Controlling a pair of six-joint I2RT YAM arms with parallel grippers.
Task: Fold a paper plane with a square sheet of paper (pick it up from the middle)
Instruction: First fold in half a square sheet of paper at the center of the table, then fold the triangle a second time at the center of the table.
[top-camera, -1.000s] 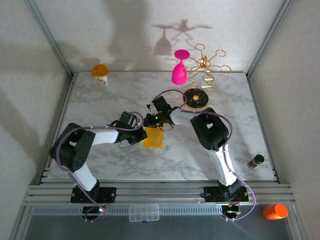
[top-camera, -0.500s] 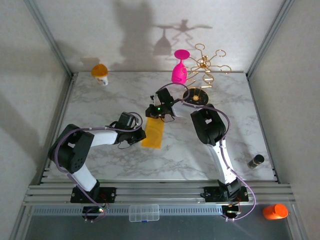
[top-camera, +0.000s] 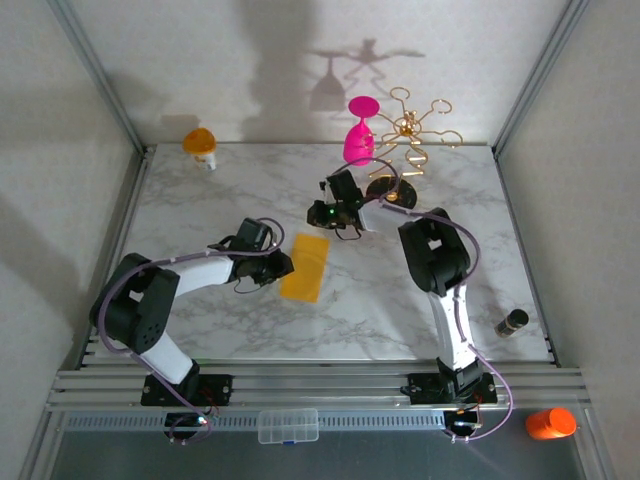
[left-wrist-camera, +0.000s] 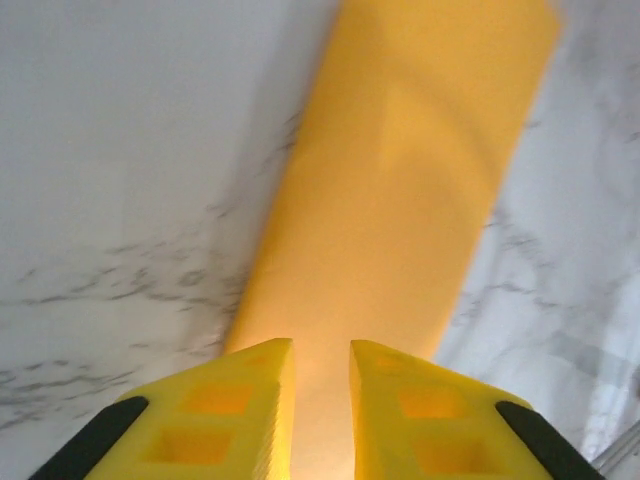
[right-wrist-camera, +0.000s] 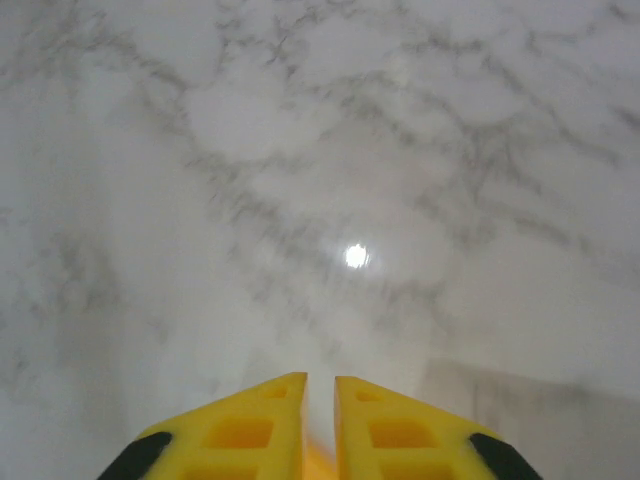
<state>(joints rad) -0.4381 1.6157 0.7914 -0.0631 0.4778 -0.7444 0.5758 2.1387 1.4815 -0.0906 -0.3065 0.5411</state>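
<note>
Where the two arms meet near the middle of the marble table (top-camera: 200, 190), shows a yellow-orange sheet of paper (top-camera: 304, 267), folded to a long strip, lying flat. Shows the left gripper (left-wrist-camera: 320, 352) over its left edge, jaws slightly parted. Places the right gripper (right-wrist-camera: 320, 385) beyond the far end, barely parted, gripping nothing. Farther back, shows a pink goblet (top-camera: 359, 140) beside a gold rack (top-camera: 408, 127).

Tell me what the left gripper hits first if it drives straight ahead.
The folded yellow-orange paper, lying right ahead of the left gripper; its near end seems almost at the jaws, though depth is unclear.
</note>
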